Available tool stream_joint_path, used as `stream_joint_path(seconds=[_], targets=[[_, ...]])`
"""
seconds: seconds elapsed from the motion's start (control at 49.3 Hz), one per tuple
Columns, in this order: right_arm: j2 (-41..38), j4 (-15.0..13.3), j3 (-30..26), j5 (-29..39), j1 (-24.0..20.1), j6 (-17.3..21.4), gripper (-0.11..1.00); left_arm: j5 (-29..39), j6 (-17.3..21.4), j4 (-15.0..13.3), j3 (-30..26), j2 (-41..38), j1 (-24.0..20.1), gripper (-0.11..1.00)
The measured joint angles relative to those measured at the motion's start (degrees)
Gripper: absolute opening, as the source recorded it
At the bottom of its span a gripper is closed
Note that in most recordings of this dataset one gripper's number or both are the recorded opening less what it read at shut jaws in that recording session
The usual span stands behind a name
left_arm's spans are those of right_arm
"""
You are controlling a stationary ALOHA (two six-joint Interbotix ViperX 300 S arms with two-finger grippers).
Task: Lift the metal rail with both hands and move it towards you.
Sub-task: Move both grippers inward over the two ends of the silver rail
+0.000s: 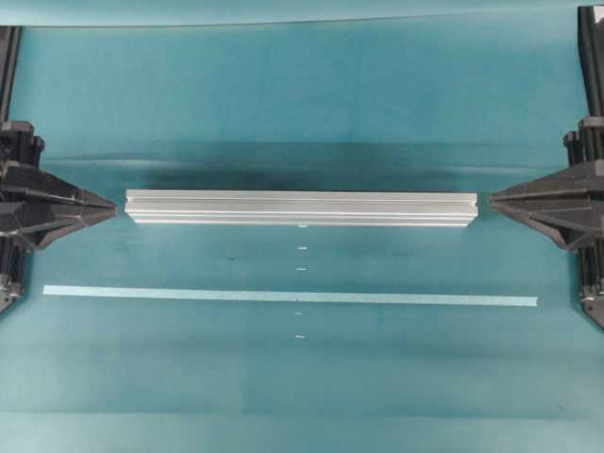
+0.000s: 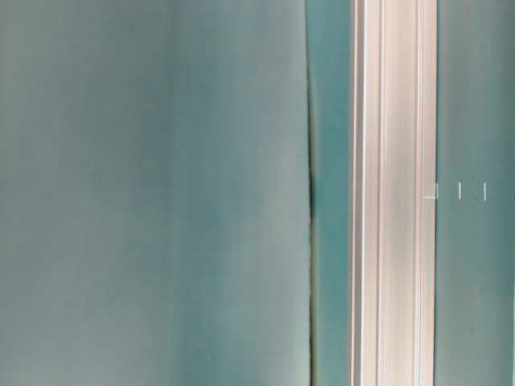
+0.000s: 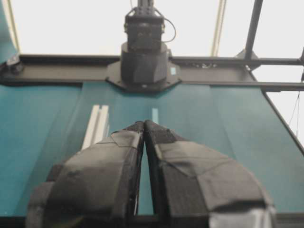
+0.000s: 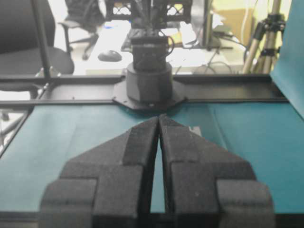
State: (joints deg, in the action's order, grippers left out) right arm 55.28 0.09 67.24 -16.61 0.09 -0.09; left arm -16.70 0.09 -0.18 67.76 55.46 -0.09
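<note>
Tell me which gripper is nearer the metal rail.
Left, narrowly. The left gripper sits just off the metal rail's left end; the right gripper is slightly farther off its right end.

Brushed metal on matt teal

The metal rail (image 1: 300, 209) looks like satin silver aluminium with grooves; the table (image 1: 302, 377) is matt teal; each pincer's fingers (image 4: 137, 156) look rough, matt black.

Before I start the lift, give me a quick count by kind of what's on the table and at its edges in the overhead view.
Metal rail: 1
Pale tape strip: 1
Black end effectors: 2, left end effector and right end effector, both shut, clear of the rail's ends
Total: 4
</note>
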Motion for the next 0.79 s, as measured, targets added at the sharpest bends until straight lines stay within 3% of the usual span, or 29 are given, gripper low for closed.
stream_joint_path(seconds=[0.061,0.162,0.304,0.568,0.791], targets=[[-0.2,0.4,-0.4,0.2,0.0,1.0,0.13,0.2,-1.2,0.3,-1.0,-0.4,0.0,0.16],[-0.4,3.7,-2.3,2.6,0.0,2.6,0.03,0.2,-2.2,0.6,-2.9,-1.1,-0.1,0.03],[-0.4,5.0,-5.5,13.3,0.0,4.1,0.02,3.2,-2.2,0.7,-6.2,-2.5,-0.5,-0.03],[-3.6,5.3,-14.9,35.9,3.6,9.2,0.02,25.7,-2.3,0.9,-16.3,-6.0,-0.6,-0.03],[-10.0,5.2,-20.9,49.0,6.9,9.5,0.02,41.9,-2.3,1.1,-24.0,-10.0,-2.7,-0.03]])
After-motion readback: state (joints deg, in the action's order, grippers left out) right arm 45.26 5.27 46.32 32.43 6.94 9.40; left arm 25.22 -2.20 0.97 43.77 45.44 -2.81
